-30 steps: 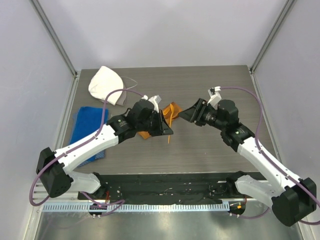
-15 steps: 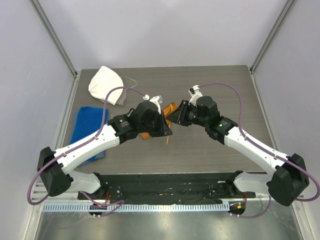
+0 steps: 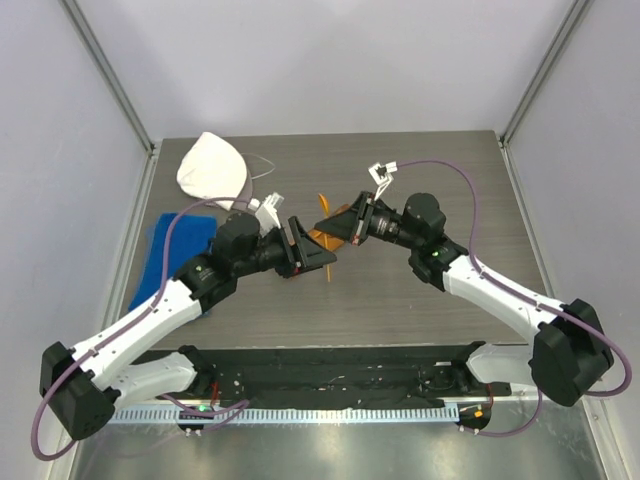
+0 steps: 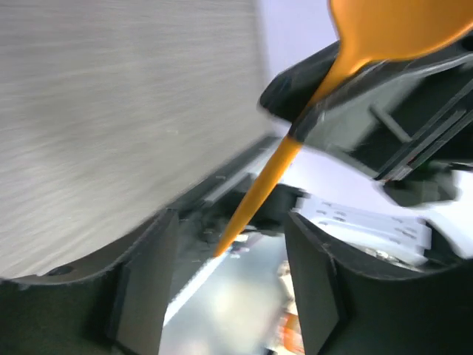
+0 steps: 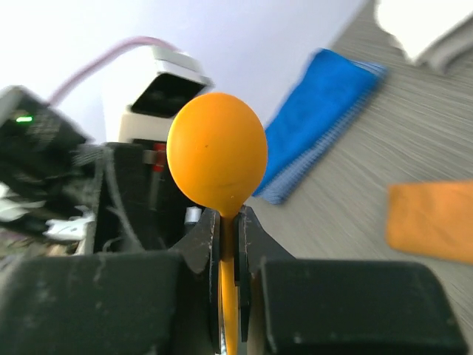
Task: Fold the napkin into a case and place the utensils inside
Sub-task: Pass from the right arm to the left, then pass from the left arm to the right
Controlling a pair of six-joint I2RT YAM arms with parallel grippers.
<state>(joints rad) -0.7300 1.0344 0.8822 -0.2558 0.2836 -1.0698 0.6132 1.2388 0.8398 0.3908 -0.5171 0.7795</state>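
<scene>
Handover step, I judge: my right claw (image 5: pixel 228 222) clamps orange plastic round-bowled spoon (image 5: pixel 216 151); left claw (image 4: pixel 229 259) spread wide around handle. Next: carry spoon into rust-orange cloth napkin (image 5: pixel 432 220).

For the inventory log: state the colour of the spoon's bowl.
Orange; the spoon shows best in the right wrist view.

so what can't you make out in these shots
Napkin: right wrist view, a blurred patch cut by the right edge; top view, mostly covered by the left hand and right hand, so its fold is unreadable.
Spoon: right wrist view, handle hidden in the hand's grip; left wrist view, bowl cut by the top edge.
Fork: not identifiable in any view.
</scene>
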